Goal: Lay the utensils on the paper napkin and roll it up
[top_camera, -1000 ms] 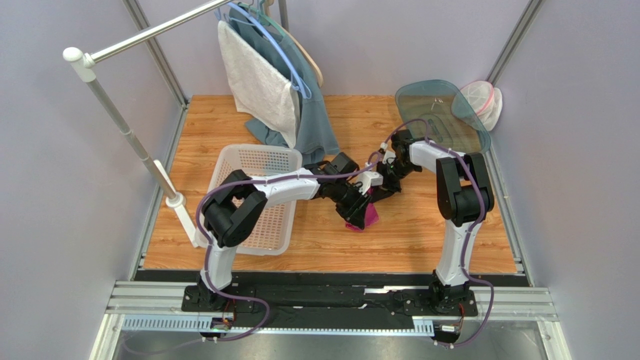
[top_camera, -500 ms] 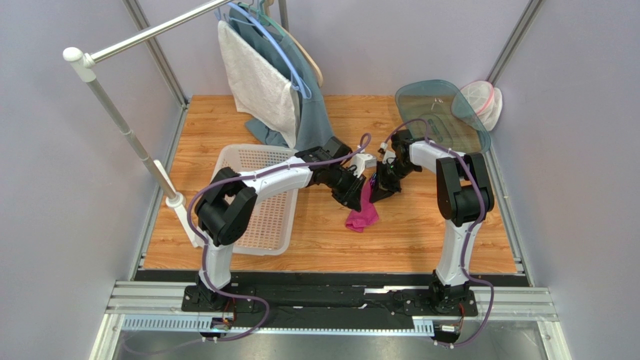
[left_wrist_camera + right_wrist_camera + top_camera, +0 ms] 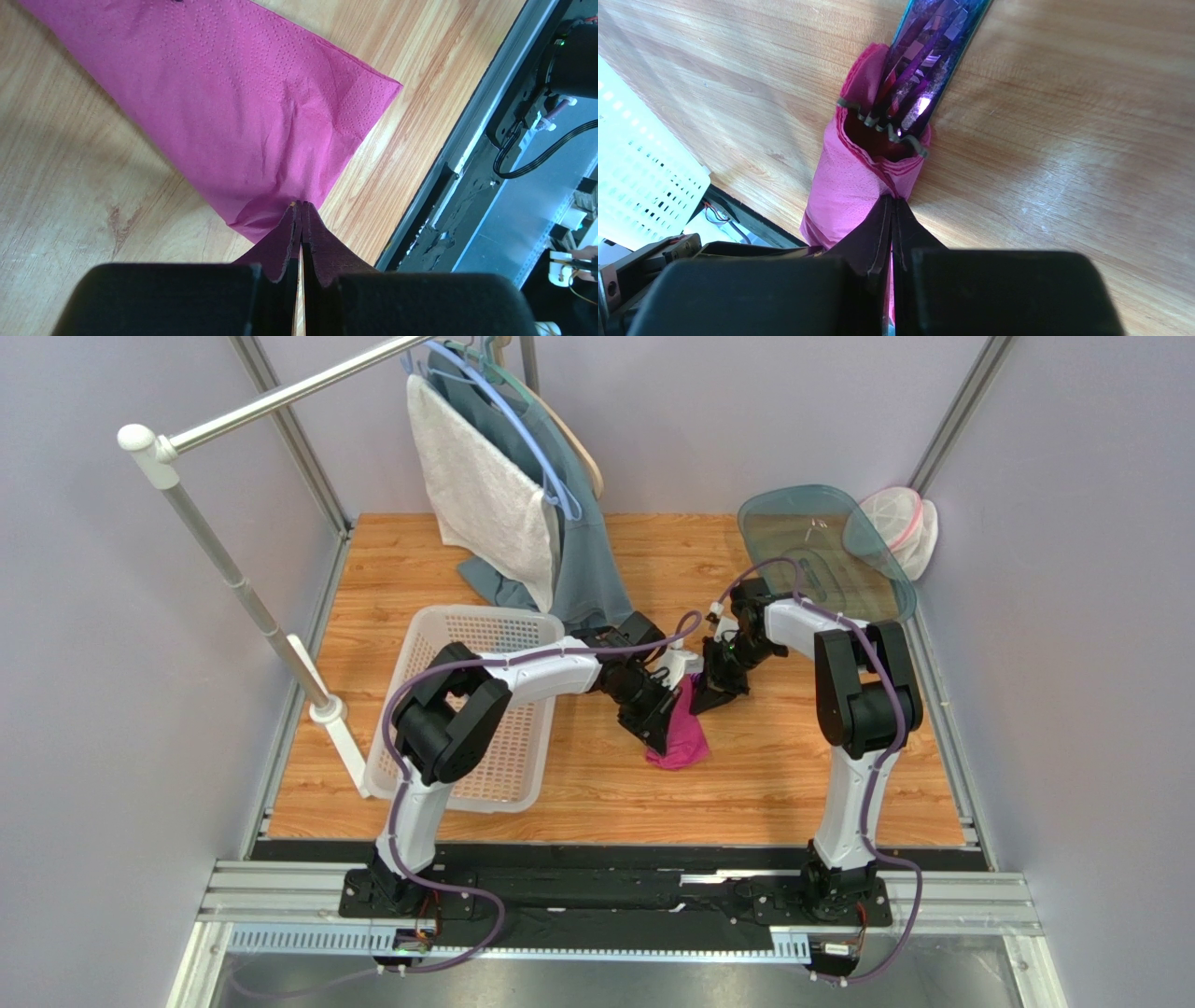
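Observation:
The magenta paper napkin (image 3: pixel 687 738) lies on the wooden table between both arms. In the right wrist view one end of it is rolled into a tube (image 3: pixel 856 190), and the shiny purple utensils (image 3: pixel 927 49) stick out of its mouth. My right gripper (image 3: pixel 893 201) is shut on the rim of that tube. In the left wrist view the loose part of the napkin (image 3: pixel 246 105) spreads flat, and my left gripper (image 3: pixel 302 205) is shut on its near edge. Seen from the top, the left gripper (image 3: pixel 657 724) and the right gripper (image 3: pixel 706 695) sit close together.
A white basket (image 3: pixel 421 637) stands left of the napkin, under the left arm. A grey-white towel (image 3: pixel 484 490) and a teal cloth (image 3: pixel 589 574) hang from the rack (image 3: pixel 239 588) at the back. A tinted tray (image 3: pixel 821 546) and a mesh bag (image 3: pixel 901 525) sit at the back right.
My left gripper lifted off the napkin, came back down at its edge and closed on it. The right gripper has stayed shut on the rolled end.

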Available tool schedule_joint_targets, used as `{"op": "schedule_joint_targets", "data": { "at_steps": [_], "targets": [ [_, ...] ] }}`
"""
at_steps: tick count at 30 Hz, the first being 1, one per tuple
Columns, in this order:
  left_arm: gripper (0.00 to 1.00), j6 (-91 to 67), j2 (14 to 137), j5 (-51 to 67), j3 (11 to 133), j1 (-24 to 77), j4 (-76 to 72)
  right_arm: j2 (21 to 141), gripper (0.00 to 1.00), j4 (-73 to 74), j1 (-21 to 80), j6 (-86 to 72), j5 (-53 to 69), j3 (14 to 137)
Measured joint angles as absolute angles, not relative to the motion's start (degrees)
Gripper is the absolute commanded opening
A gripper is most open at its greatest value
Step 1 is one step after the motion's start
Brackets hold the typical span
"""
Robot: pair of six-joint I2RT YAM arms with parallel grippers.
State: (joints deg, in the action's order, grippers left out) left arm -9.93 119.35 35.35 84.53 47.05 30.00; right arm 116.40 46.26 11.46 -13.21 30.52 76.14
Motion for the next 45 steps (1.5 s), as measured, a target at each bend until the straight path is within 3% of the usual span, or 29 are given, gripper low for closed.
{"op": "schedule_joint_targets", "data": {
  "at_steps": [16, 19, 23, 31, 37, 45],
  "targets": [
    [0.02, -10.68, 123.11, 35.59, 87.22, 47.72, 29.78, 116.4, 0.05, 46.33, 11.46, -13.21, 30.57, 76.18],
    [0.01, -10.83, 123.17, 35.66, 87.22, 47.7, 29.76, 116.4, 0.11, 46.48, 11.46, -13.21, 30.57, 76.36],
    [0.01, -11.68, 123.35, 35.94, 87.15, 47.64, 29.34, 116.38, 0.31, 46.11, 11.33, -13.39, 31.09, 76.38],
    [0.0, -13.41, 123.85, 36.93, 87.15, 47.59, 28.34, 114.48, 0.5, 45.47, 8.95, -13.69, 33.08, 76.36],
    [0.0, -13.69, 123.94, 37.12, 87.15, 47.59, 28.08, 113.89, 0.56, 43.81, 8.12, -14.5, 34.96, 76.16],
    [0.0, -13.98, 123.98, 37.47, 87.05, 47.46, 27.9, 114.21, 0.56, 40.4, 8.88, -16.62, 36.49, 73.69]
  ]
}}
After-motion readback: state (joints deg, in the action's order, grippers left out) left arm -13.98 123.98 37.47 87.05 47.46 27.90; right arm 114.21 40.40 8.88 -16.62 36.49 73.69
